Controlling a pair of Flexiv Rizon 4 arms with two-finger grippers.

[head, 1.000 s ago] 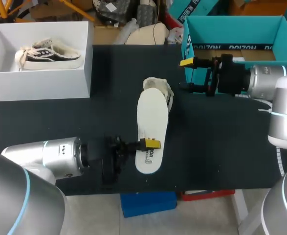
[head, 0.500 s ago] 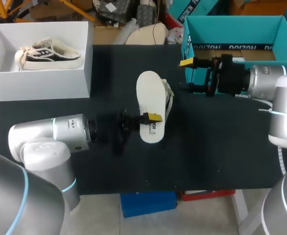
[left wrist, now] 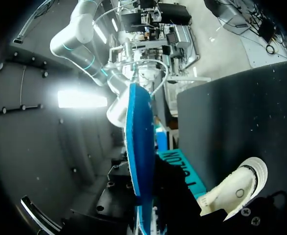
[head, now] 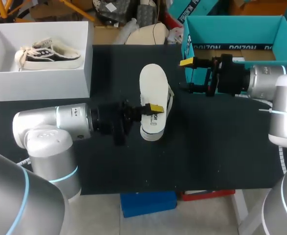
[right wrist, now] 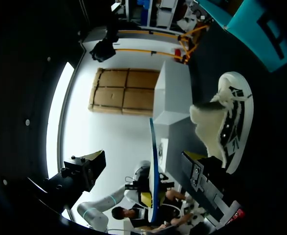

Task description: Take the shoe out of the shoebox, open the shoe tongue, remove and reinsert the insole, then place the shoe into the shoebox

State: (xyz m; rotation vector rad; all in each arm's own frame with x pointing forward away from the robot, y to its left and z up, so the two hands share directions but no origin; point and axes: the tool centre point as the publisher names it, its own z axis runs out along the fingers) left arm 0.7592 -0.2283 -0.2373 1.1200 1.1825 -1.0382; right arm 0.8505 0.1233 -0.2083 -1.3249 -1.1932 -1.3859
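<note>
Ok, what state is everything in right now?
insole: out of the shoe, held above it
left gripper: shut on the insole
shoe: on the table, under the insole
right gripper: open, empty
white shoebox: open, second shoe inside
teal shoebox: open

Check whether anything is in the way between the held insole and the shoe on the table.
Nothing visible does. The white foam insole, shut in the left tool, hangs over the white sneaker on the black table. The right tool stands open, apart, beside the teal cardboard box.
</note>
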